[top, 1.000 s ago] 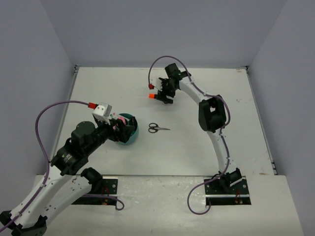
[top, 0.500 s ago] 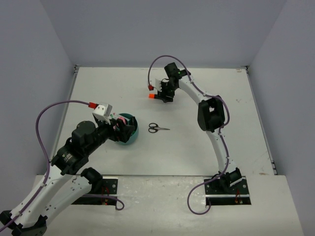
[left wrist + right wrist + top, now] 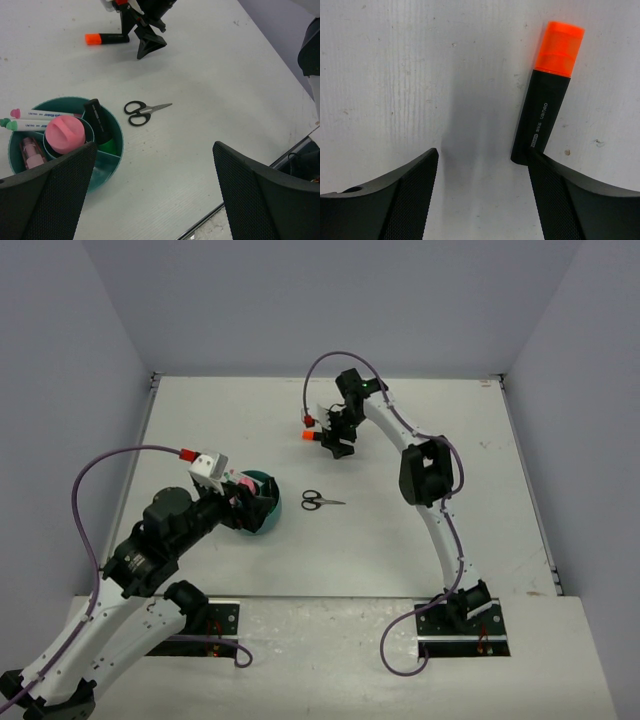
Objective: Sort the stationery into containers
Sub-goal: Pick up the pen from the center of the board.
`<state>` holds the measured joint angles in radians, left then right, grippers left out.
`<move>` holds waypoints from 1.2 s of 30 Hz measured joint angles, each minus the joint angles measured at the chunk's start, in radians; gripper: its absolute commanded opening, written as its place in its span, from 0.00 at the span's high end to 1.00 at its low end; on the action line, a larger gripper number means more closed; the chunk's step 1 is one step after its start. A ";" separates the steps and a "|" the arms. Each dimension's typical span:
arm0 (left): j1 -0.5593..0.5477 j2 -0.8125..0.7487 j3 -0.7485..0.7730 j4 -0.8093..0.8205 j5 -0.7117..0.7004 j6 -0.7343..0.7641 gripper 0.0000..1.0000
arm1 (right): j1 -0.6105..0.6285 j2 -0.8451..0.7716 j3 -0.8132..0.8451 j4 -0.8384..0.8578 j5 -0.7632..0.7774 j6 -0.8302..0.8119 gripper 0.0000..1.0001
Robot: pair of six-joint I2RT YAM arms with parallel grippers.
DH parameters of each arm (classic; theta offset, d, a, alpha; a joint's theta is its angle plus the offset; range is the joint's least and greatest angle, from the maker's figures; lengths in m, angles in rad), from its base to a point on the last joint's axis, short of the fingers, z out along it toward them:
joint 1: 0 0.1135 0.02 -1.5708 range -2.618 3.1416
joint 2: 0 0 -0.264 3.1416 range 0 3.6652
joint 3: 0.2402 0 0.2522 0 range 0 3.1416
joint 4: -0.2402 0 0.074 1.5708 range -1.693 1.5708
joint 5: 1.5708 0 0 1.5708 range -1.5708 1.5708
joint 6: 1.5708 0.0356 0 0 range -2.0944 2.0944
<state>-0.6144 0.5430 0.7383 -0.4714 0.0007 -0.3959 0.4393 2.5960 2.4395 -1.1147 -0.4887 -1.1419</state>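
Note:
The round teal organizer [image 3: 273, 502] stands at the left, with its rim [image 3: 118, 131] near in the left wrist view. It holds a pink tube [image 3: 65, 135], a black highlighter with a green cap [image 3: 99, 126], thin white pens [image 3: 40, 115] and a small pink item [image 3: 31, 152]. My left gripper [image 3: 248, 508] hovers over it, open and empty [image 3: 155, 145]. The black-handled scissors [image 3: 322, 501] lie flat on the table, right of the organizer [image 3: 142, 111]. A black highlighter with an orange cap [image 3: 311, 438] lies farther back [image 3: 547, 100]. My right gripper [image 3: 336, 443] is open [image 3: 482, 155], and its right fingertip [image 3: 540, 165] is at the highlighter's black end.
The white table [image 3: 420, 520] is walled at the back and both sides. The right arm's elbow [image 3: 428, 472] hangs above the table right of the scissors. A metal strip runs along the near edge [image 3: 280, 152].
My right gripper has shifted slightly nearer beside the orange-capped highlighter. The highlighter, the scissors and my left arm have not moved.

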 measured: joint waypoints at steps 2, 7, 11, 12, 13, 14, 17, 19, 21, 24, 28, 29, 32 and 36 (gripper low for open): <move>0.000 0.000 0.000 0.000 0.006 0.000 0.00 | -0.003 0.001 0.004 -0.005 -0.004 -0.002 0.25; 0.000 0.010 0.000 0.007 0.023 0.000 0.00 | -0.009 0.012 0.033 -0.013 -0.017 -0.003 0.23; 0.000 0.034 0.000 0.009 0.026 0.001 0.00 | -0.015 0.013 0.021 0.033 -0.025 0.016 0.13; 0.000 0.039 0.000 0.009 0.026 0.002 0.00 | -0.016 0.012 0.012 0.054 -0.026 0.022 0.12; 0.000 0.043 0.000 0.009 0.027 0.004 0.00 | -0.017 0.015 0.012 0.065 -0.024 0.032 0.12; 0.000 0.047 0.000 0.009 0.027 0.006 0.00 | -0.018 0.018 0.016 0.069 -0.024 0.042 0.12; 0.000 0.055 0.000 0.010 0.026 0.012 0.00 | -0.020 0.022 0.026 0.077 -0.022 0.063 0.14; 0.000 0.060 0.000 0.010 0.026 0.014 0.00 | -0.020 0.025 0.044 0.076 -0.023 0.072 0.21; 0.000 0.065 0.000 0.010 0.024 0.014 0.00 | -0.020 0.029 0.060 0.075 -0.024 0.077 0.24; 0.000 0.074 0.000 0.010 0.017 0.014 0.00 | -0.018 0.029 0.061 0.053 -0.025 0.075 0.24; -0.002 0.088 0.000 0.008 0.001 0.014 0.00 | -0.013 0.029 0.031 0.042 -0.023 0.069 0.31; -0.003 0.091 0.000 0.008 -0.005 0.014 0.00 | -0.013 0.029 0.021 0.042 -0.022 0.067 0.32; -0.003 0.099 0.000 0.007 -0.017 0.014 0.00 | -0.011 0.029 0.007 0.049 -0.021 0.062 0.34; -0.004 0.104 0.000 0.007 -0.030 0.014 0.00 | -0.009 0.029 0.008 0.058 -0.020 0.057 0.34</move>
<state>-0.6184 0.6469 0.7383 -0.4648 -0.0293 -0.3817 0.4301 2.6247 2.4475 -1.0563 -0.5084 -1.0846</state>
